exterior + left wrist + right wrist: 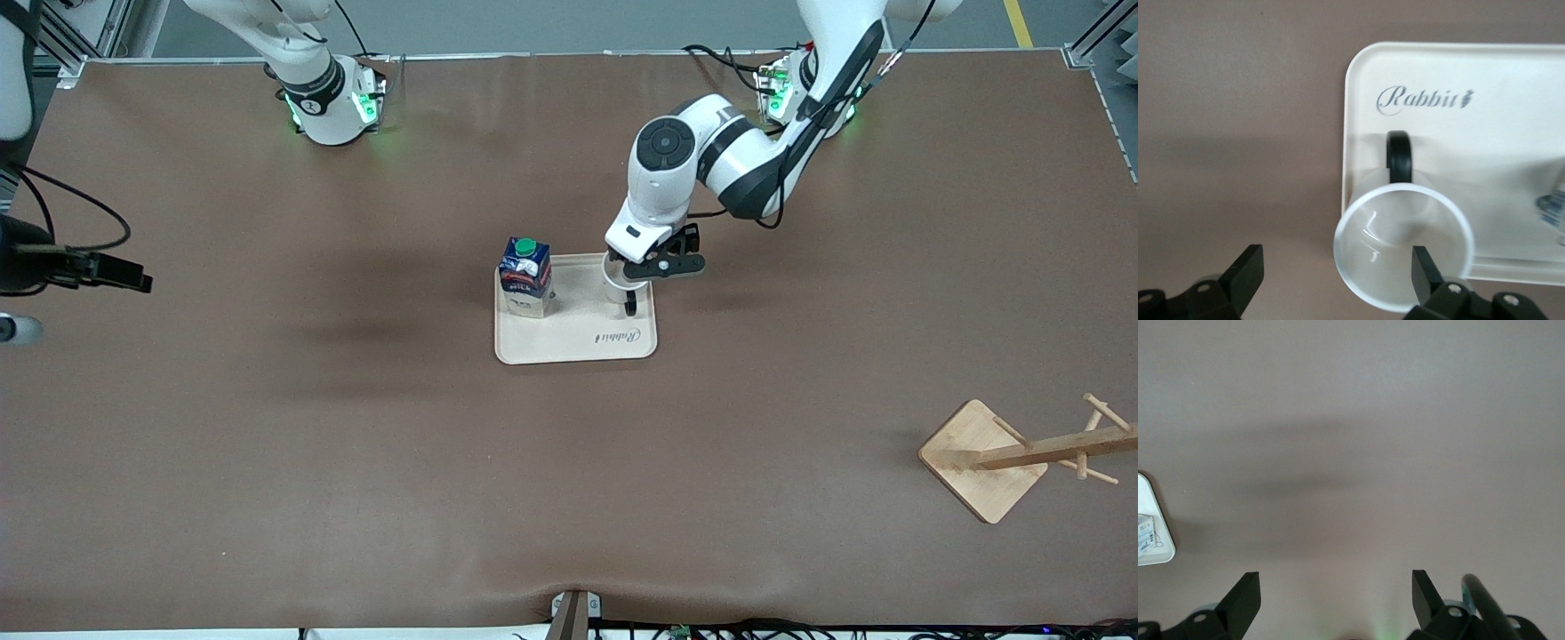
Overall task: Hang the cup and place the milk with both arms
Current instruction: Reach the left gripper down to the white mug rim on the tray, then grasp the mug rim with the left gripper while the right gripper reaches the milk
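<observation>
We see a cream tray (578,342) lying near the middle of the brown table (267,444). The milk (524,276) stands upright on the tray, close to the edge toward the right arm's end. The cup (620,283) stands upright on the same tray, in the corner toward the left arm's end and farther from the front camera, its black handle (630,305) pointing toward that camera. Bare tray lies between cup and milk.

The left gripper (642,267) hangs directly over the cup. In the left wrist view its fingers (1426,270) are spread apart: one sits over the cup's (1403,245) round rim, the other over bare table just off the tray's (1511,73) edge, and they grip nothing.

The right gripper (133,277) moves high near the table's edge at the right arm's end, well apart from the tray. Its wrist view shows its fingers (1245,593) parted over bare brown cloth, with only a tray corner (1155,540) at the margin.

A wooden rack (1022,453) with pegs stands near the corner at the left arm's end, nearer the front camera. Wide bare table separates it from the tray.
</observation>
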